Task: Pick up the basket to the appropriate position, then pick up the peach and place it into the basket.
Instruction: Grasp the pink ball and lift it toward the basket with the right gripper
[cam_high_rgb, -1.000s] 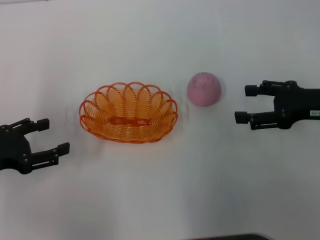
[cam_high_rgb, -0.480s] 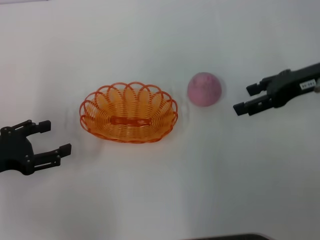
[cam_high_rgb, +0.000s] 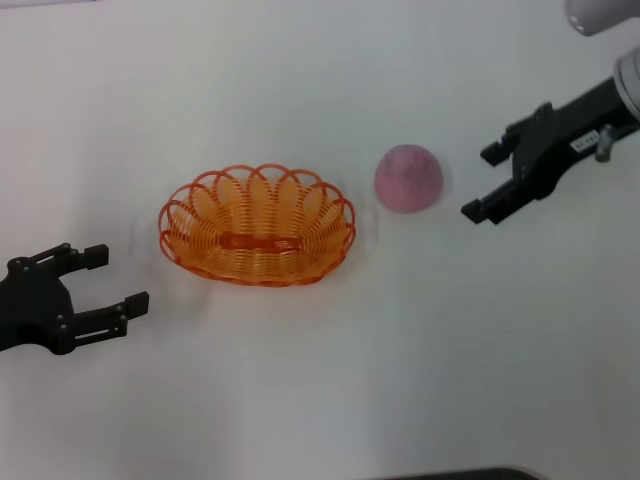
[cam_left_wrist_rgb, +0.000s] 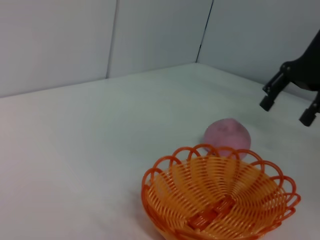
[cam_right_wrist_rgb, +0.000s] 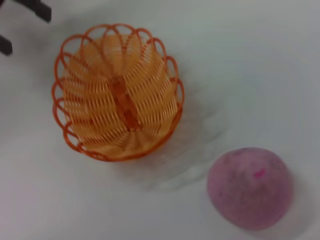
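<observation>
Two claws, both open and holding nothing. On the white table (cam_high_rgb: 300, 400) the basket (cam_high_rgb: 257, 225) sits near the left claw (cam_high_rgb: 105, 283), narrow end facing it. The peach (cam_high_rgb: 409, 178) lies just beside the right claw (cam_high_rgb: 483, 182), between it and the basket

The basket (cam_high_rgb: 257, 225) looks like glossy orange plastic, thin looped strands with a smooth sheen and a woven base with a flat strip across it. The peach (cam_high_rgb: 409, 178) is matt, dull pink, faintly mottled, with a soft dry-looking skin. My right gripper (cam_high_rgb: 485, 182) and my left gripper (cam_high_rgb: 115, 278) are black, matt, hard plastic or coated metal. The table (cam_high_rgb: 400, 360) is white, smooth and slightly satin.
</observation>
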